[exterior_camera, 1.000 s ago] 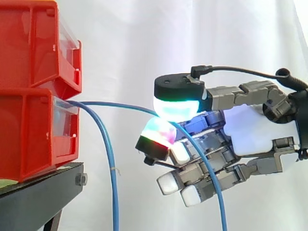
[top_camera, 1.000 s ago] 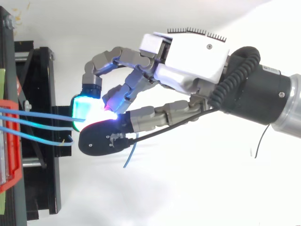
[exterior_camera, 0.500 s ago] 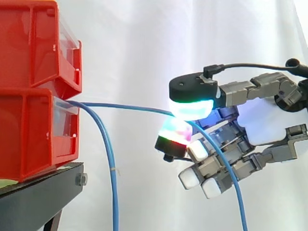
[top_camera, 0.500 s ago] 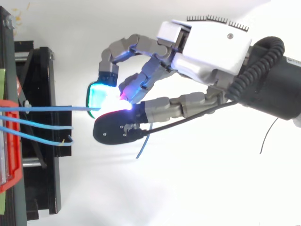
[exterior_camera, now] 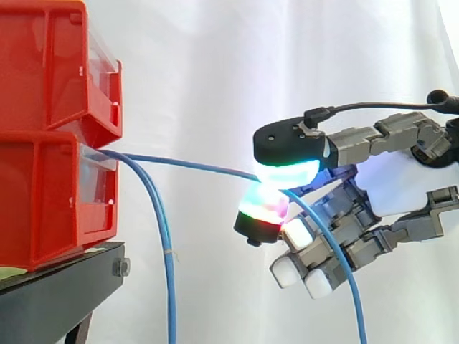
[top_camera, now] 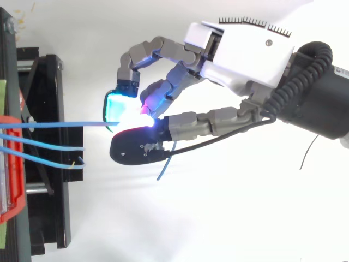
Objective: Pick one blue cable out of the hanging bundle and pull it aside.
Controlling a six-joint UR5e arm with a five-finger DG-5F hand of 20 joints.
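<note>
Pulled further from the red bins (exterior_camera: 50, 193) than a second ago, the blue cable (exterior_camera: 186, 163) now runs nearly straight from the bins to the fingers (exterior_camera: 287, 172), which pinch it between two glowing pads. Past the pinch, it drops away below the hand (exterior_camera: 401, 190). The pick looks done and the pull aside seems paused. The other blue cables (top_camera: 54, 147) stay slack on the bin side, well apart from the fingers, one hanging beside the black stand (exterior_camera: 57, 294).

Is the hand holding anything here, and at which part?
One blue cable, pinched between the hand's glowing pads partway along its length, out from the red bin, just where it bends down to hang.
</note>
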